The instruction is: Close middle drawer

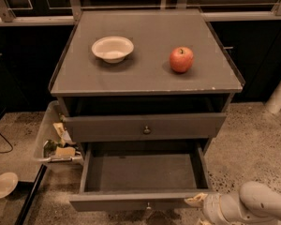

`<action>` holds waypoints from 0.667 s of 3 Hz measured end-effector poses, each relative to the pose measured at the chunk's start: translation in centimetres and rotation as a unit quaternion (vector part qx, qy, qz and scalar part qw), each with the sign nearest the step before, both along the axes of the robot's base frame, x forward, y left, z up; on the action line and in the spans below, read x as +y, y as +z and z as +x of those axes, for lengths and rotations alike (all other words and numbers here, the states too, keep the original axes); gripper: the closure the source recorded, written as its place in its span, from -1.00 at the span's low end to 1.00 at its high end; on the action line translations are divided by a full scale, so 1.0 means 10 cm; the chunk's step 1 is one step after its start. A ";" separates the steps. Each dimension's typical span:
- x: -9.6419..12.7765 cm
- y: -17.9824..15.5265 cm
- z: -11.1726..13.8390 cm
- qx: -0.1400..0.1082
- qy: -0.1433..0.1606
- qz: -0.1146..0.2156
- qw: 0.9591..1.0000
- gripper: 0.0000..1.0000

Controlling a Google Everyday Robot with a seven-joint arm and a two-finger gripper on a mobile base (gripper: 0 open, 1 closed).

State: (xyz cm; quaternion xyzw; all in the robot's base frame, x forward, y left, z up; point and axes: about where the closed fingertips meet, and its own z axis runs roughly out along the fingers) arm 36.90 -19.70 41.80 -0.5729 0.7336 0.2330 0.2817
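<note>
Fingers [195, 201] parted, touching middle drawer [122, 202] front

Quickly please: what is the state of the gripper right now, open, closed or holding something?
Gripper: open; it sits at the front right corner of the wide-open drawer.

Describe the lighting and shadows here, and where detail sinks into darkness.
Camera view: dim, warm overhead light; the white round bowl and red apple cast soft shadows on the grey cabinet top; the pulled-out grey wooden middle drawer is shaded inside; the gripper sits by its front right corner; the background is nearly black.
</note>
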 end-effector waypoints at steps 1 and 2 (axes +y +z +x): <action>0.00 0.00 -0.02 0.000 0.000 0.000 1.000 -0.65; 0.01 0.02 0.32 -0.016 0.014 -0.005 1.000 -0.18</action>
